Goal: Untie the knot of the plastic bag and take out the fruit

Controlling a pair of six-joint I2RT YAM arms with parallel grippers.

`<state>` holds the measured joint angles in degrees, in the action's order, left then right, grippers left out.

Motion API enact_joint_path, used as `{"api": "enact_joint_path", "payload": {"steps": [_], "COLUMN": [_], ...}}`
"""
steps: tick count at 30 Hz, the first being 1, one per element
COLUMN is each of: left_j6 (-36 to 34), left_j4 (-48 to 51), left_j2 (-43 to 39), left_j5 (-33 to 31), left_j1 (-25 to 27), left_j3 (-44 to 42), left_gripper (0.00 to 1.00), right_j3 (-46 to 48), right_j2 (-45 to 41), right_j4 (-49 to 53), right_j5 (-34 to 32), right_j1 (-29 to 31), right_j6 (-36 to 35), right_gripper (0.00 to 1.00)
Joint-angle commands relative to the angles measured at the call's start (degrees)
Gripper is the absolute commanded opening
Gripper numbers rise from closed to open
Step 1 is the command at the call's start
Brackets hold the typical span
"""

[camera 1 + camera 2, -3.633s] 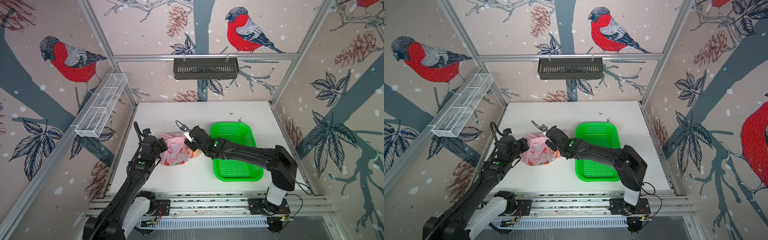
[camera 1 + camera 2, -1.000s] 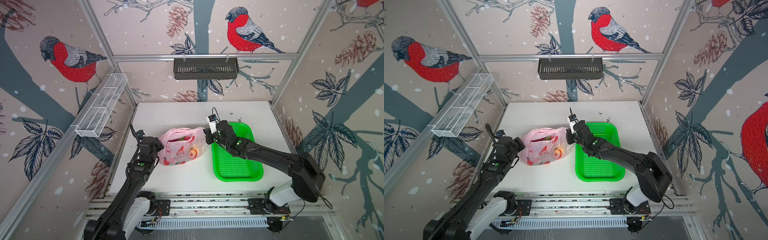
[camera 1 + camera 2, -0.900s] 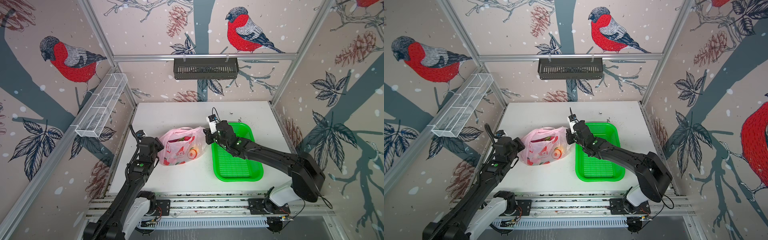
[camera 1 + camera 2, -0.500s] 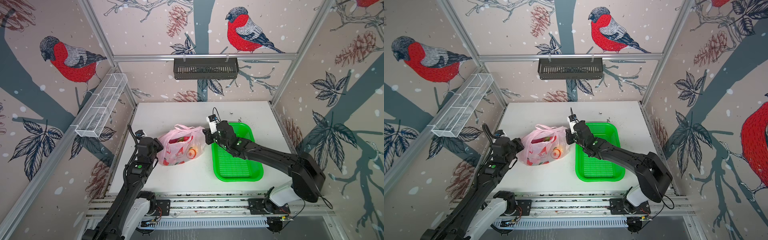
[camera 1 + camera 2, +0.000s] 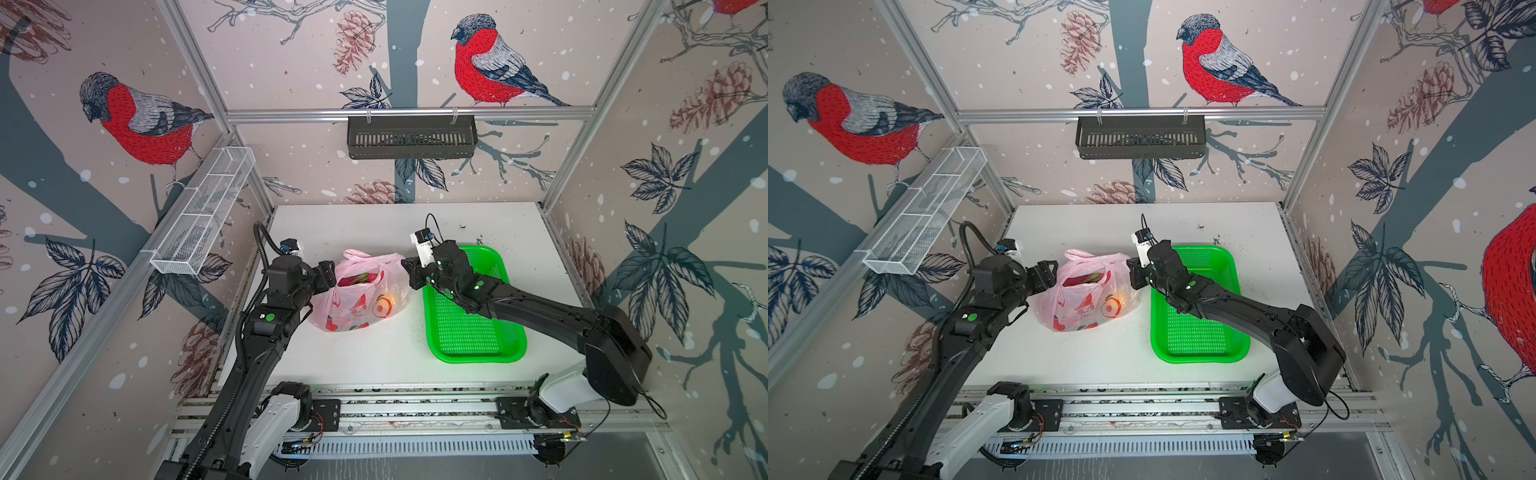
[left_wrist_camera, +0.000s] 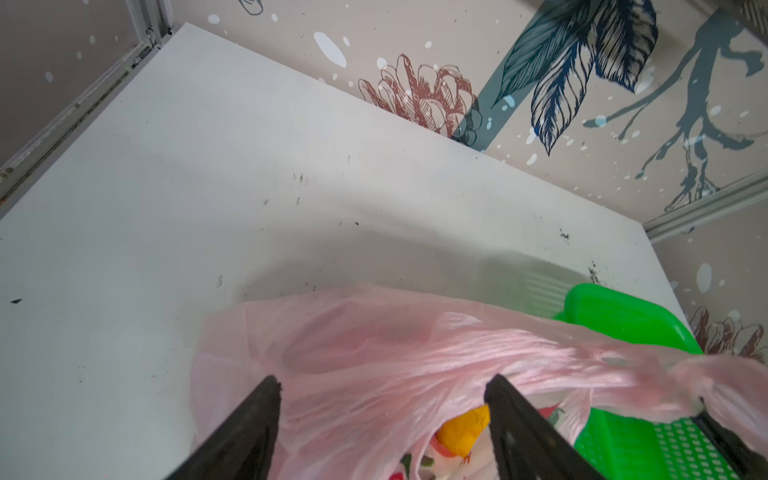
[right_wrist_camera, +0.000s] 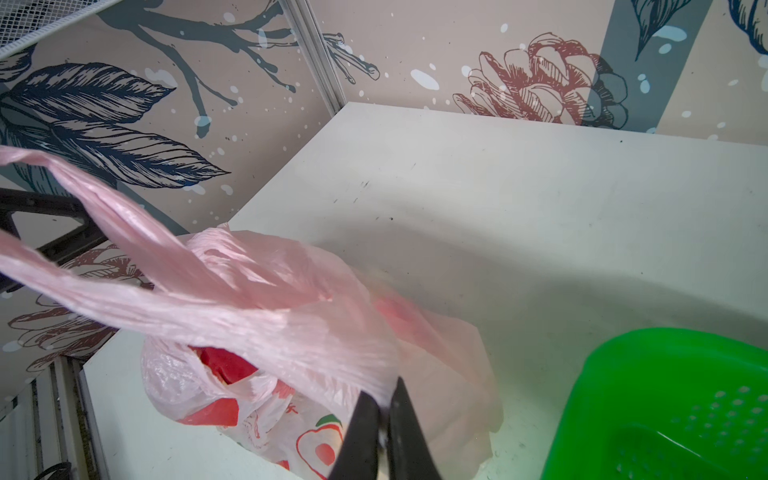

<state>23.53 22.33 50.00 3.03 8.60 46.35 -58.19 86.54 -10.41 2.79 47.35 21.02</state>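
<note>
The pale pink plastic bag [image 5: 353,309] [image 5: 1077,311] stands left of the table's middle with its mouth gaping. The knot does not show in any view; one loop handle [image 5: 360,254] lies loose over the top. Inside shows fruit: a red piece [image 7: 224,365] and an orange one [image 6: 463,428] [image 5: 390,297]. My left gripper [image 5: 329,274] [image 6: 382,399] is open at the bag's left side, its fingers either side of slack plastic. My right gripper [image 5: 409,272] [image 7: 384,401] is shut on the bag's right handle and holds it up and taut.
A green perforated tray [image 5: 513,349] [image 5: 1239,349] lies right of the bag, under my right arm. A black basket [image 5: 411,137] hangs on the back wall. A white wire rack [image 5: 199,220] runs along the left wall.
My left gripper has opened and let go of the bag's left handle, which has dropped toward the bag. The right gripper has kept its grip and stayed put.
</note>
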Motion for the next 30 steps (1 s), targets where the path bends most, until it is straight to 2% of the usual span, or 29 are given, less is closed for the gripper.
{"api": "enact_joint_path", "payload": {"steps": [1,6,16,23,30], "left_j6": [-5.2,-6.0,-6.0,-7.1,-8.3], "left_j4": [8.9,10.6,4.7,4.7,3.4], "left_j2": [1.7,5.9,13.9,21.5,26.3], "left_j5": [1.4,-4.1,-5.1,-11.9,-20.7], "left_j1": [1.6,8.6,12.5,19.1,20.9], "left_j3": [2.4,5.0,7.7,13.4,16.2], "left_gripper": [0.81,0.84,0.86,0.9,0.86], "right_j3": [-0.3,0.2,1.8,2.2,3.1], "right_j2": [0.1,-0.1,-1.3,-1.4,-1.9], "right_j4": [-2.5,-3.3,-4.3,-5.4,-6.9], "right_j5": [2.1,3.0,3.9,5.1,6.6], "right_j1": [-0.2,-0.6,-1.2,-1.7,-1.8], "right_j6": [1.2,1.9,1.9,2.3,3.2], "right_gripper": [0.1,0.1,0.1,0.1,0.1]}}
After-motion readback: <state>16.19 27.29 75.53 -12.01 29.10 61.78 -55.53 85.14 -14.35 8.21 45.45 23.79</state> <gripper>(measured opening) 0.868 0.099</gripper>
